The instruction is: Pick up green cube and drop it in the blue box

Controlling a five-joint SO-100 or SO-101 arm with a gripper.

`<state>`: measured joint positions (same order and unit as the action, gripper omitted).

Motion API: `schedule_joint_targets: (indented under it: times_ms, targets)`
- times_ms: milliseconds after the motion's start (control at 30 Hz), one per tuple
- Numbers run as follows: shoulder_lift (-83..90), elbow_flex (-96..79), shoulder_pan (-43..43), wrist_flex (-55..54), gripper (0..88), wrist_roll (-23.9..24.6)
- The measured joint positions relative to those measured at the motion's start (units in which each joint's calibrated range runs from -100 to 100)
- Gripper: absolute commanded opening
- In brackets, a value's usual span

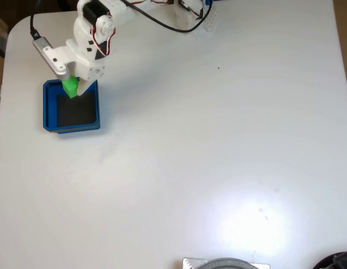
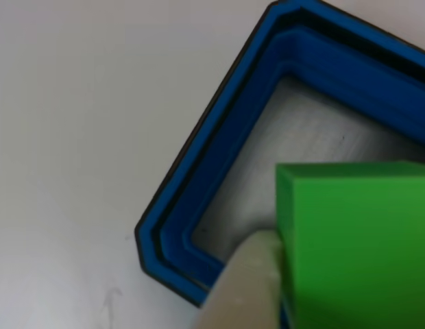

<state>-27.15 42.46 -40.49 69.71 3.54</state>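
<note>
The green cube (image 1: 70, 87) is held in the claw (image 1: 73, 89), up over the top edge of the blue box (image 1: 50, 112). In the other view, the green cube (image 2: 356, 240) is big and close, with 1 white finger (image 2: 247, 288) pressed on its side, above the blue box (image 2: 219, 144). The box sits on the white table (image 1: 218, 140), near its left side in the fixed view.

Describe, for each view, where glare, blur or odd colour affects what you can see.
In the fixed view, a bright glare patch washes out the white table near the bottom edge; the blue box floor reads black. In the other view, the green cube and the pale gripper finger beside it are close and soft-edged, and the box floor looks grey, not black.
</note>
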Motion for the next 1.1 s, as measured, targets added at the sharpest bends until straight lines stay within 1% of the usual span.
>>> schedule_joint_targets:
  times_ms: [433,967,1033,1100]
  targets:
    - [-8.44,0.00,-2.84,-9.93,1.8,0.00]
    - [-8.77,0.00,-3.63,-10.34,1.9,0.05]
    - [-8.77,0.00,-3.63,-10.34,3.0,0.05]
    - [-8.77,0.00,-3.63,-10.34,5.9,0.05]
